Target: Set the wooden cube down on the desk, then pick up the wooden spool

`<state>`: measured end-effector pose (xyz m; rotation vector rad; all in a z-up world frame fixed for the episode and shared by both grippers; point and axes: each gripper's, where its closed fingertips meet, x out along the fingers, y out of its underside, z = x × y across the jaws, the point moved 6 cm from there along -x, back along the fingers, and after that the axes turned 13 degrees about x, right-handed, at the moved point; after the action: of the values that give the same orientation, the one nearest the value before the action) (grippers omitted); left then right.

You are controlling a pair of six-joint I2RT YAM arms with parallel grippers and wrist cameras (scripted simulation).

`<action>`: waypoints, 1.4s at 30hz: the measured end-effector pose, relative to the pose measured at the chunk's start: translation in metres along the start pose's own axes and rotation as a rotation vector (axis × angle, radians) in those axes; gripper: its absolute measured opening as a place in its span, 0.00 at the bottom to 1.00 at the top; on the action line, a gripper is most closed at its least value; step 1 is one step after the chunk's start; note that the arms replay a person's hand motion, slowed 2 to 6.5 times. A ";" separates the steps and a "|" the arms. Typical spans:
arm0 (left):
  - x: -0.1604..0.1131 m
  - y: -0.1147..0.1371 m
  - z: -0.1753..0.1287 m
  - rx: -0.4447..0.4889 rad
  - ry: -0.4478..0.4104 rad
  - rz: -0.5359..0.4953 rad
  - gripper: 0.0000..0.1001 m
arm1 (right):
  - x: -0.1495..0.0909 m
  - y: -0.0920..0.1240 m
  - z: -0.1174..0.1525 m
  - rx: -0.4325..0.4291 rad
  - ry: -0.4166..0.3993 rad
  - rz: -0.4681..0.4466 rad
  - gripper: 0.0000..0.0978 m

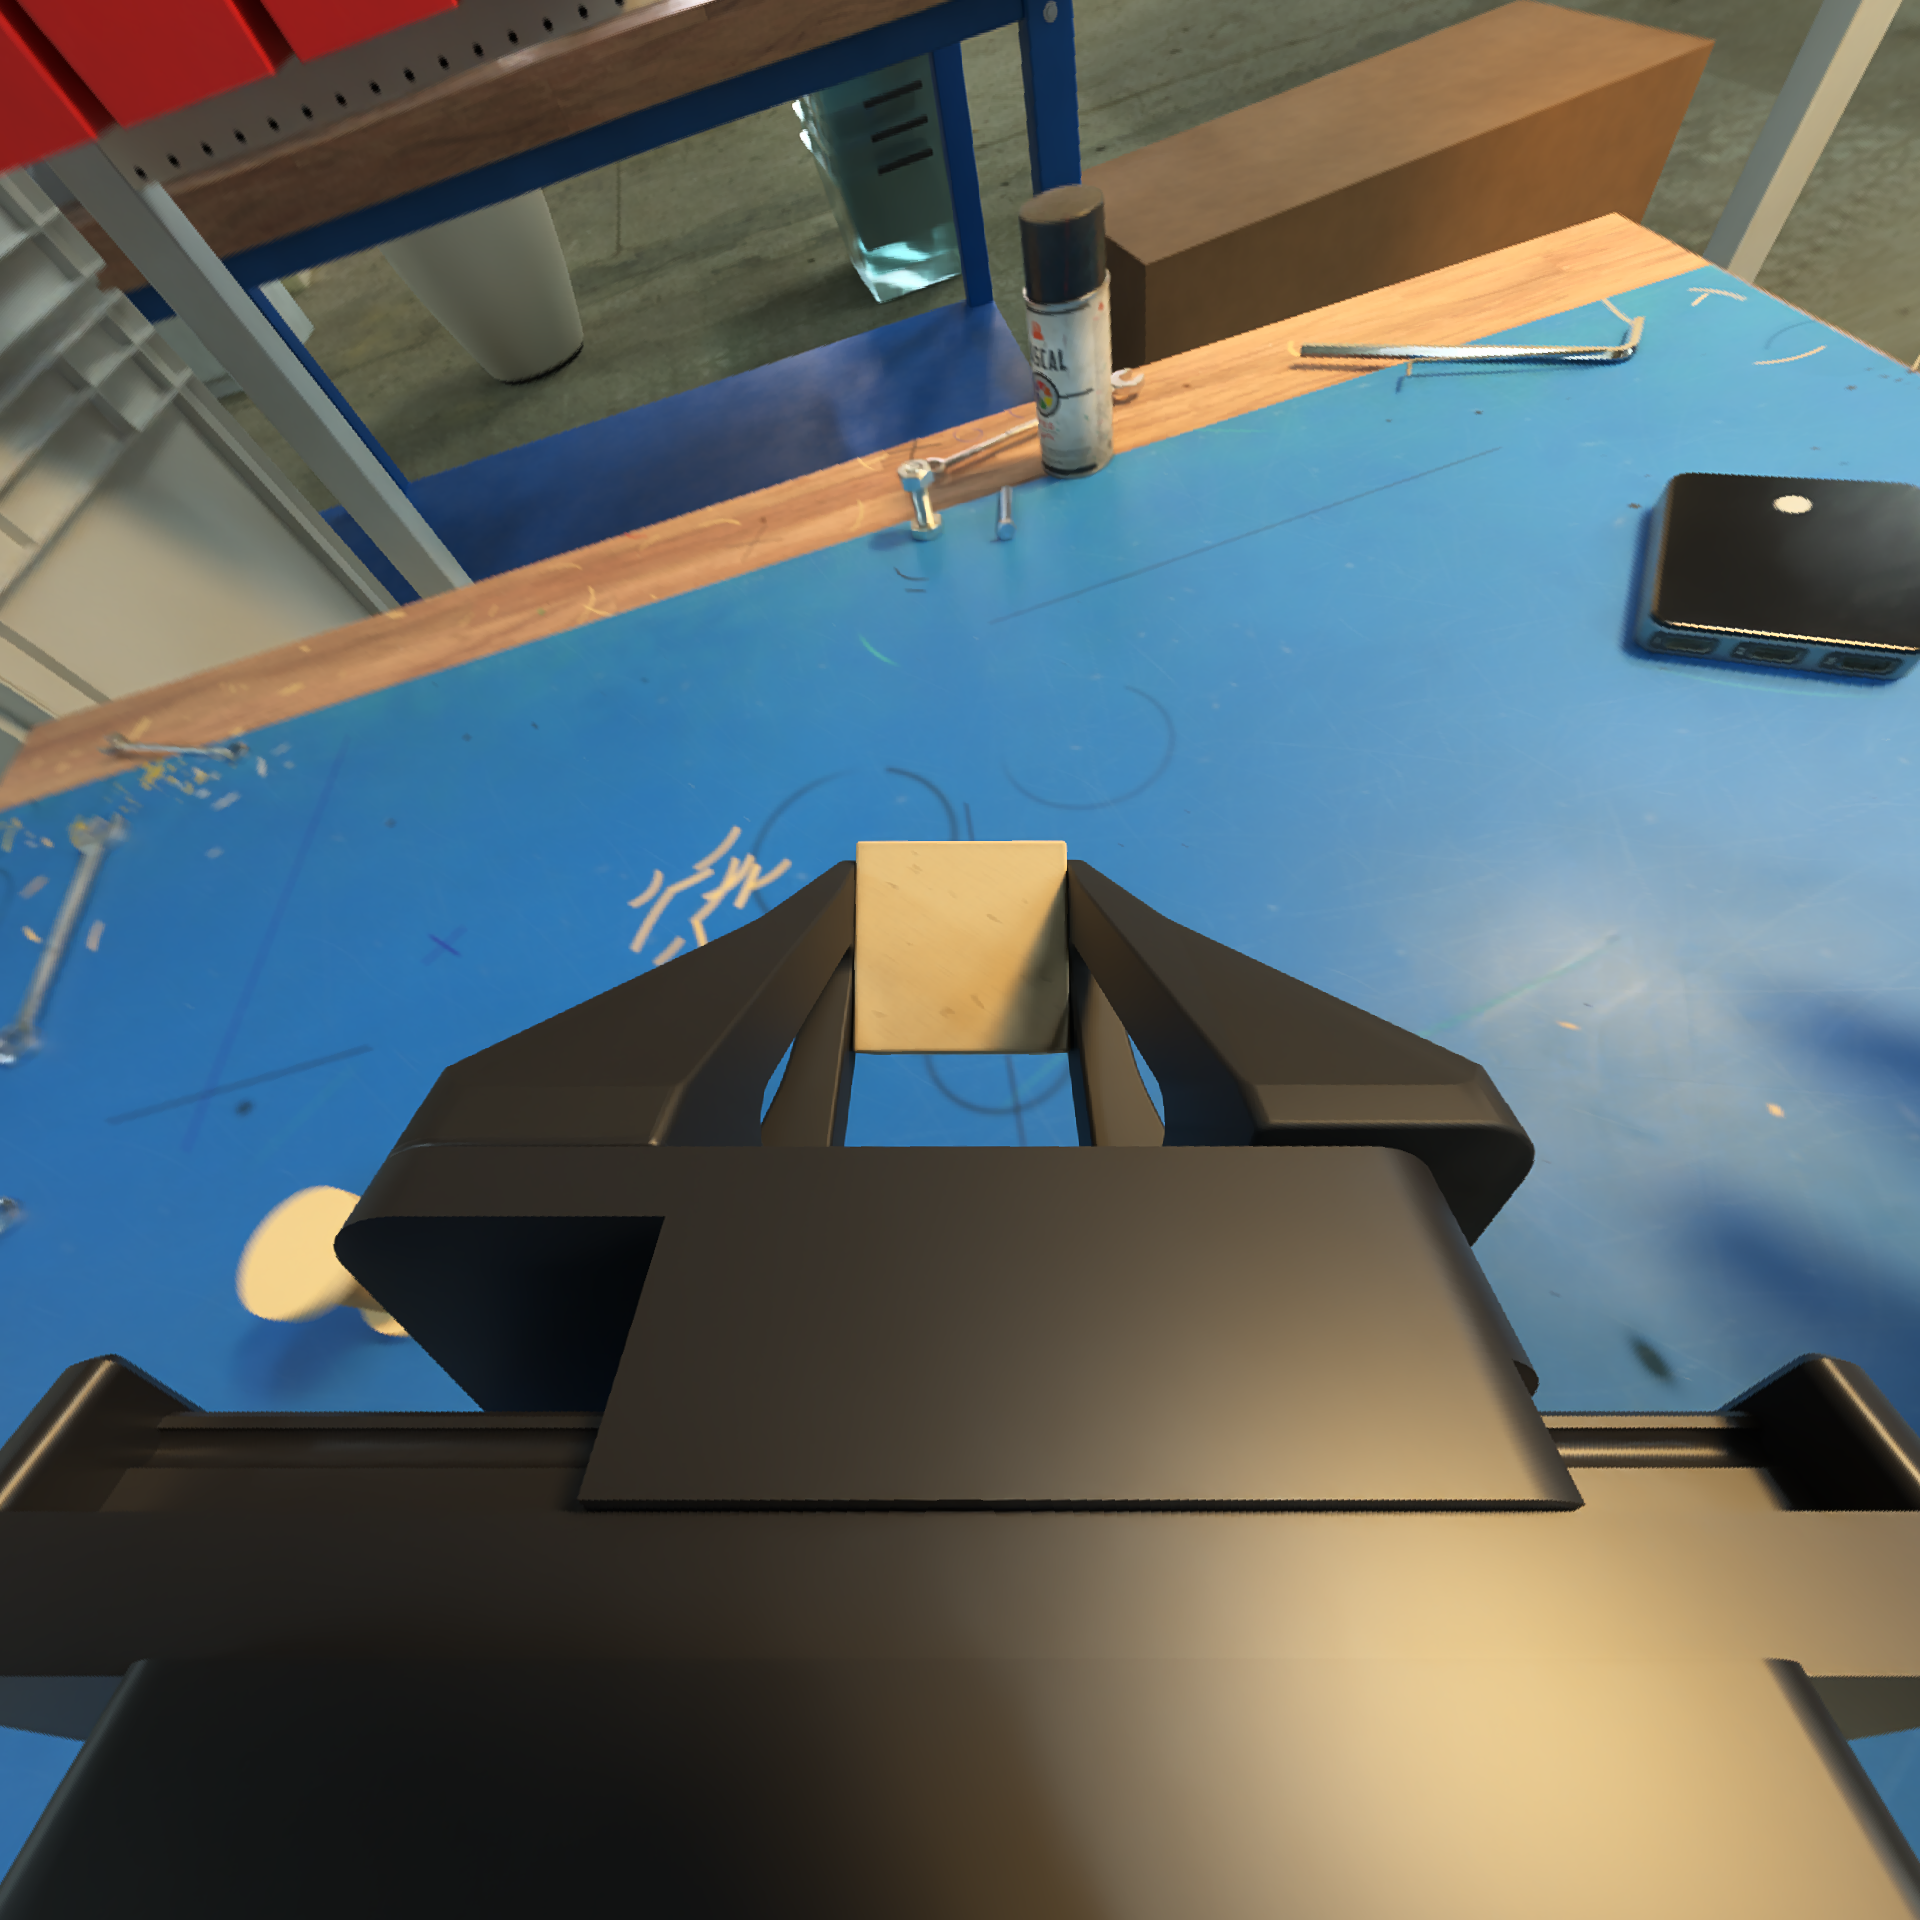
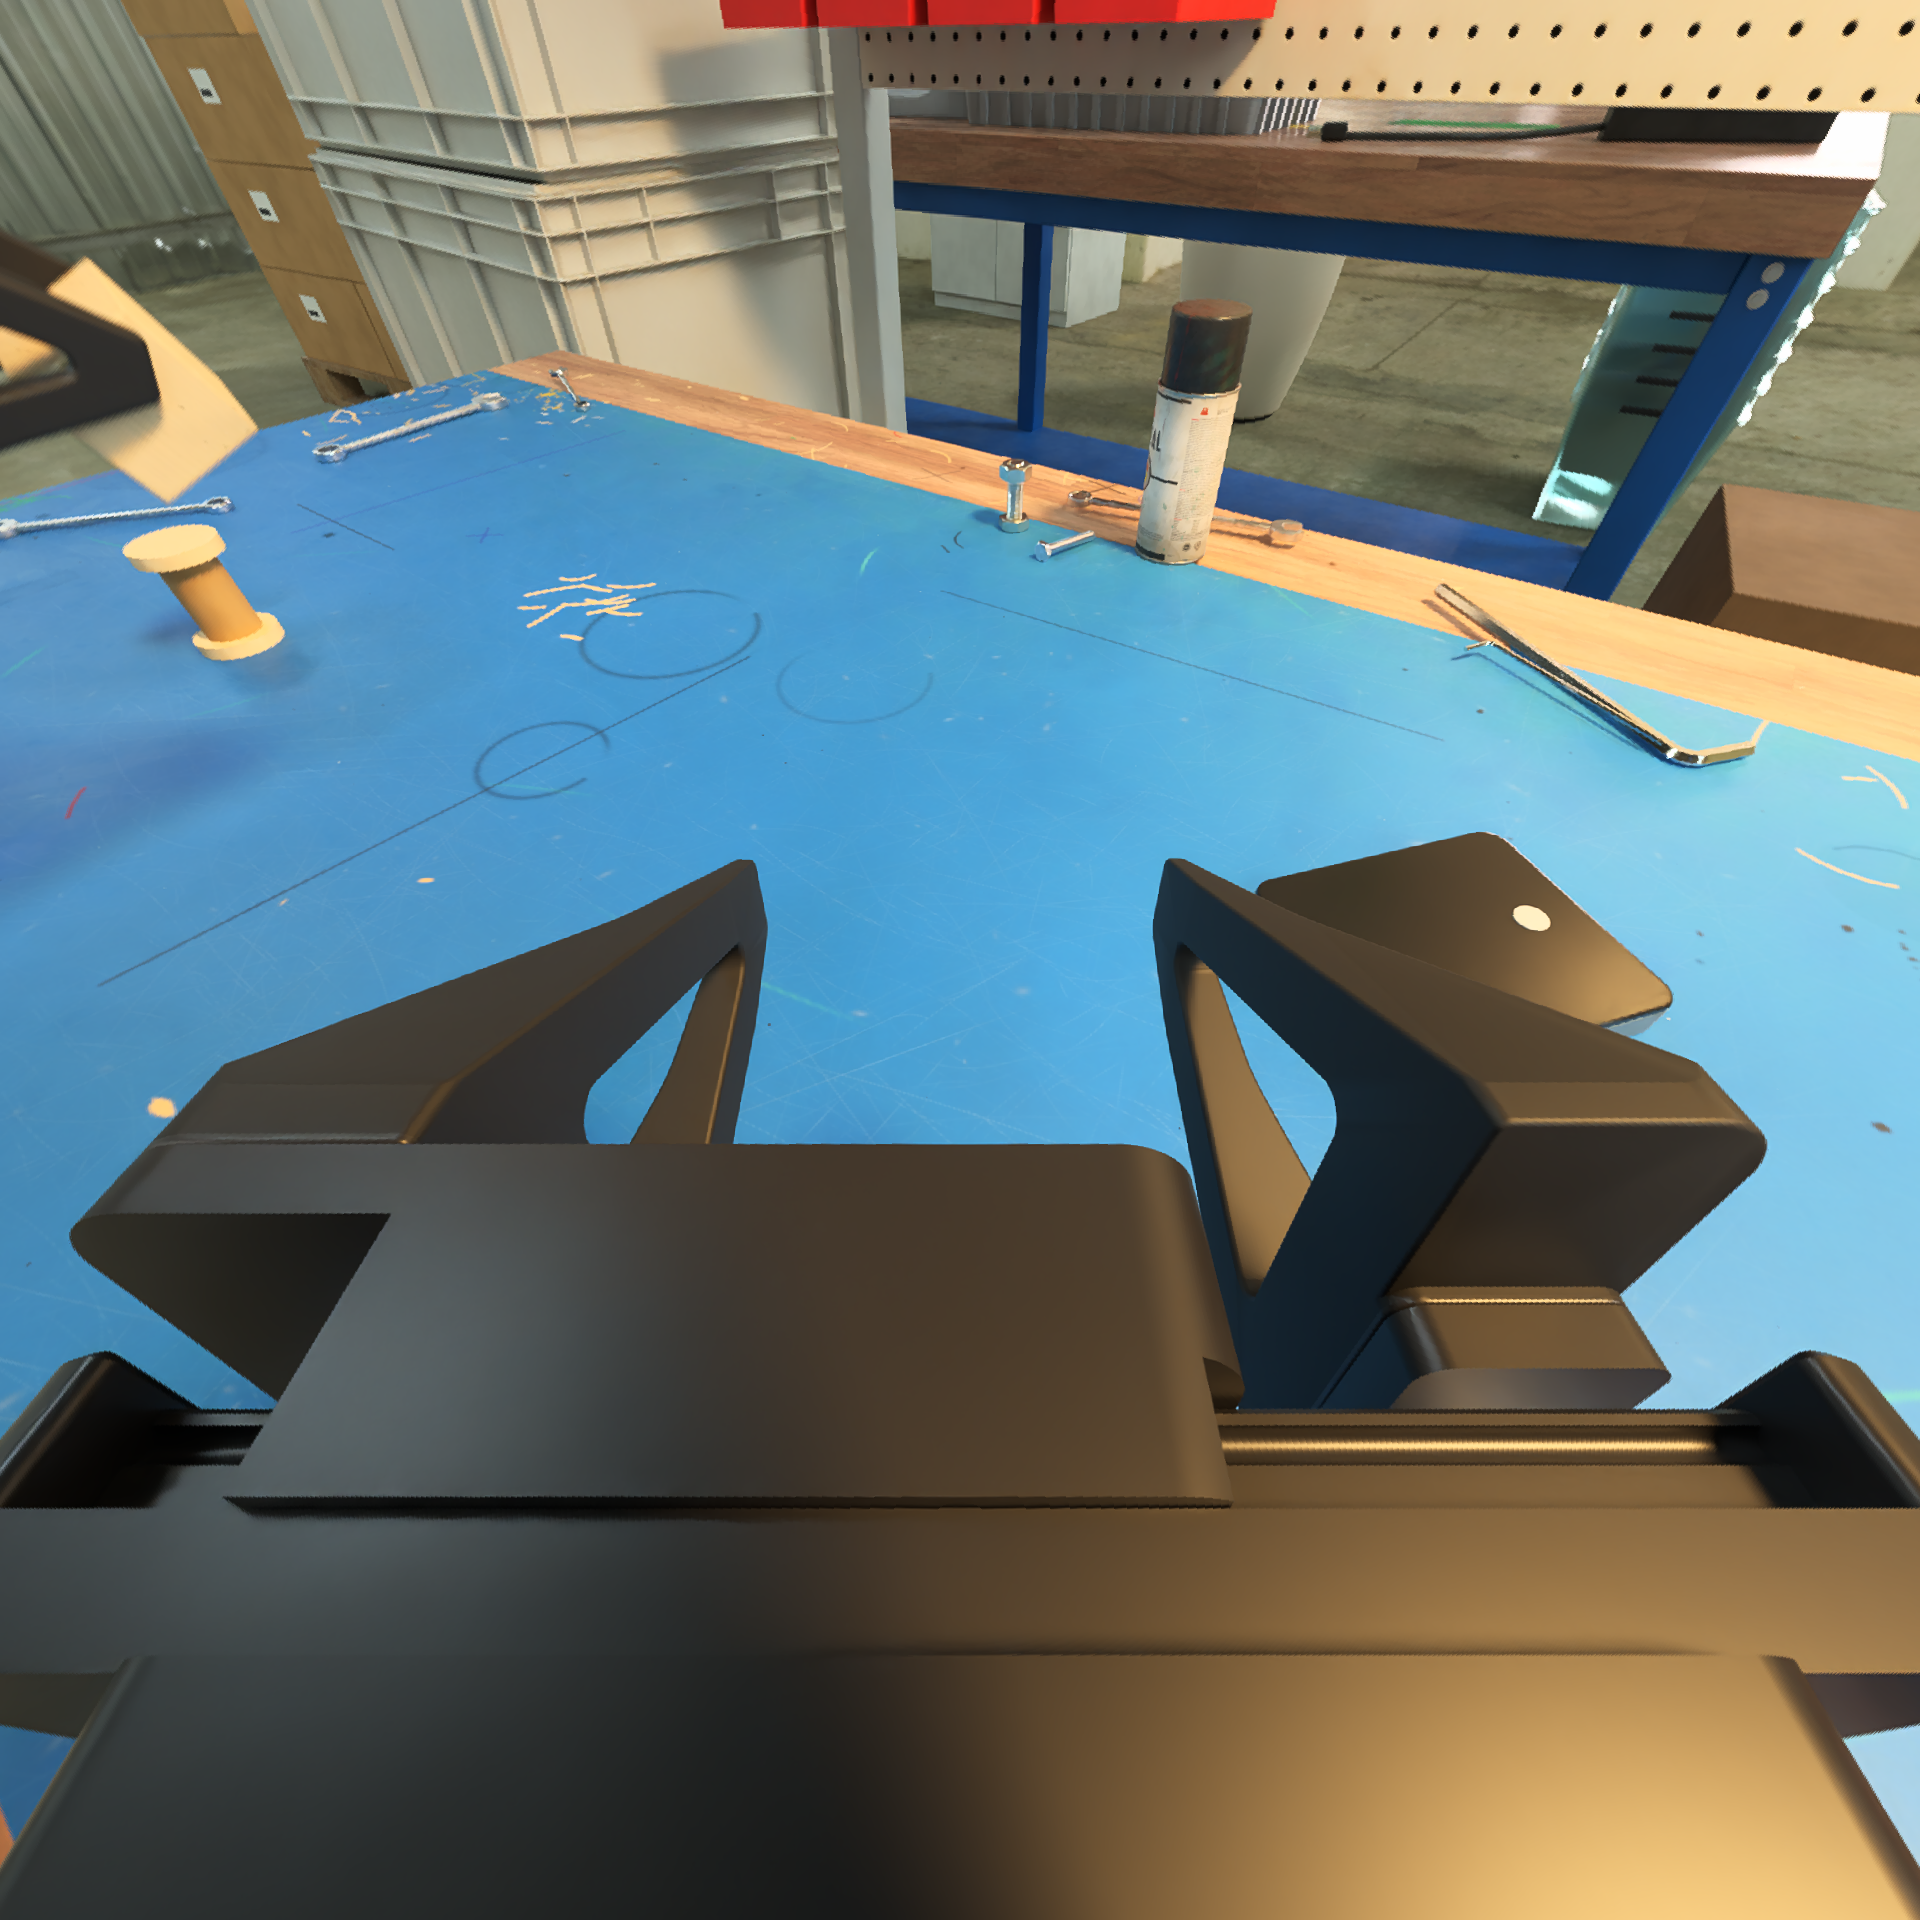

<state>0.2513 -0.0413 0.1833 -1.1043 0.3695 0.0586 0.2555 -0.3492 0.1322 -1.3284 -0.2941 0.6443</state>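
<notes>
- The wooden cube (image 1: 961, 945) was seen clamped between the jaws of the left gripper (image 1: 961, 961), held by its two side faces and lifted clear of the blue worktop (image 1: 1351, 831), with mat visible underneath it.
- From the right wrist view, the same cube (image 2: 156, 384) was caught only at the far left edge, up in the air, above and beyond the spool.
- The wooden spool (image 2: 205, 592) was found standing on one flange and tilted, on the left part of the mat; in the left wrist view it (image 1: 296, 1268) was glimpsed blurred just beside the gripper body, low and to the left.
- The right gripper (image 2: 961, 894) was held with jaws spread wide and nothing between them, a black box (image 2: 1475, 925) lying just behind its right finger.
- The step in hand was judged to be the set-down: a straight descent was called for, the cube's lower face kept flat to the mat, and the jaws parted only once contact was made, so no drop or tumble was risked.
- A bare patch well apart from the spool was thought best, since a nudged spool could topple and roll.
- The spray can (image 1: 1068, 343) and bolt (image 1: 920, 504) at the far edge were judged no obstacle.
</notes>
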 end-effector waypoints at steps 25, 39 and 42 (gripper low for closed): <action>0.047 0.005 -0.050 -0.117 0.018 -0.031 0.32 | 0.000 0.001 0.004 -0.023 0.002 0.005 0.65; 0.153 0.009 -0.045 -0.170 0.097 0.072 0.32 | 0.000 0.000 -0.001 -0.012 0.007 0.008 0.64; 0.170 0.014 -0.044 -0.191 0.115 0.112 0.32 | 0.001 0.000 -0.002 -0.011 0.006 0.011 0.64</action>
<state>0.3962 -0.0969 0.0998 -1.2782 0.5378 0.1318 0.2569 -0.3502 0.1320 -1.3428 -0.2858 0.6481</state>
